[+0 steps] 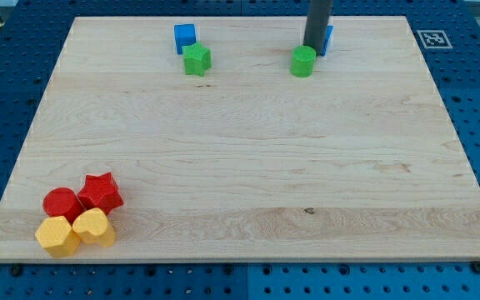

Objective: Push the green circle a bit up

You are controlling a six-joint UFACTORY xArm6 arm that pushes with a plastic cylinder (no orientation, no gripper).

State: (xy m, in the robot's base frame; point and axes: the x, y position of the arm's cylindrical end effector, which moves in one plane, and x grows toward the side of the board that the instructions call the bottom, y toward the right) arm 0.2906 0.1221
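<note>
The green circle (303, 61) stands near the view's top, right of centre, on the wooden board (240, 158). My tip (314, 48) comes down just above and to the right of it, at its upper edge, seemingly touching it. A blue block (327, 39) sits right behind the rod, mostly hidden by it.
A green star-like block (197, 59) and a blue cube (185, 37) sit at the top, left of centre. At the bottom left cluster a red circle (62, 203), a red star (101, 192), a yellow hexagon (57, 236) and a yellow heart-like block (94, 227).
</note>
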